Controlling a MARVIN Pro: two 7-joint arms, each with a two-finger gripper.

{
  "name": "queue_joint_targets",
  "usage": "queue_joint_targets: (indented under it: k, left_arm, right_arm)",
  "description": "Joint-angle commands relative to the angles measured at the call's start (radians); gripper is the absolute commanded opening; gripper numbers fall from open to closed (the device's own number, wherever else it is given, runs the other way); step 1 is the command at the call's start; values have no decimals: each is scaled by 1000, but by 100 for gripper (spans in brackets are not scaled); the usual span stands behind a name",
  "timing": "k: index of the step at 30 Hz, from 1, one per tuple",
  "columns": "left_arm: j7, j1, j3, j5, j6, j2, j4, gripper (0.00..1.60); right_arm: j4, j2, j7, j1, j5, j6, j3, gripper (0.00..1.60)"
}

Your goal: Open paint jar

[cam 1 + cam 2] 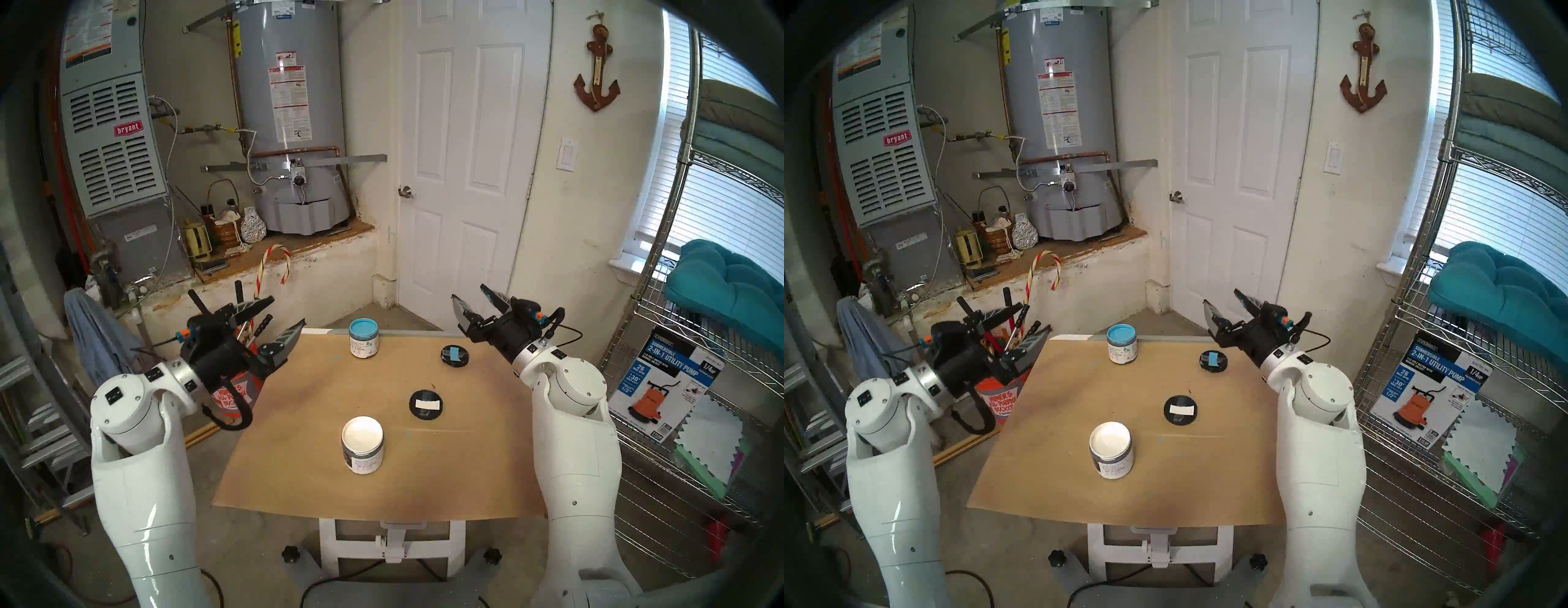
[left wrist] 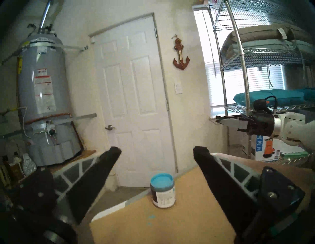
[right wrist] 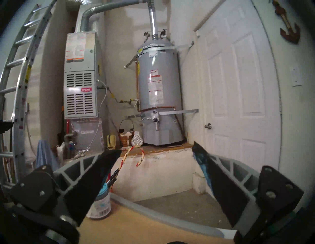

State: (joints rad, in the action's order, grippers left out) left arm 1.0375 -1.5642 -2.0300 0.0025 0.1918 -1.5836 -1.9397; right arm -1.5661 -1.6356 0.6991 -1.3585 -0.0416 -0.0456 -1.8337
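Observation:
The paint jar [image 1: 362, 443] [image 1: 1111, 450] stands upright near the front middle of the brown table [image 1: 297, 475], with no lid on and white paint showing at its top. Its black lid with a white tape strip [image 1: 426, 404] [image 1: 1180, 409] lies flat on the table behind and to the right of the jar, apart from it. My left gripper [image 1: 287, 311] [image 1: 1034, 316] [image 2: 157, 150] hovers open and empty off the table's far left corner. At the far right corner my right gripper [image 1: 467, 292] [image 1: 1220, 296] [image 3: 156, 148] hangs open and empty, with blue smears on one finger.
A lidless jar of light-blue paint [image 1: 363, 339] [image 2: 162, 190] stands at the table's far edge. A black lid with blue tape [image 1: 455, 356] lies to its right. An orange bucket of tools [image 1: 237, 392] sits left of the table, a wire shelf [image 1: 679, 382] to the right.

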Motion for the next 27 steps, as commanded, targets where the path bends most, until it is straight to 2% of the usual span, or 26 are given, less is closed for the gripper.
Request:
queue_joint_targets:
  k: [1, 10, 17, 27]
  left_arm:
    - [-123, 82, 85, 51, 15, -41, -15, 160]
    - [-306, 131, 170, 153, 47, -62, 19, 160]
    - [-432, 162, 182, 225, 67, -76, 29, 160]
    - [-616, 180, 241, 290, 130, -85, 56, 160]
  right_arm:
    - [-78, -37, -78, 11, -12, 0, -30, 160]
    - [-125, -34, -171, -18, -11, -21, -57, 160]
    - [-201, -26, -216, -45, -22, -39, -38, 160]
    - [-289, -10, -328, -106, -59, -102, 1, 160]
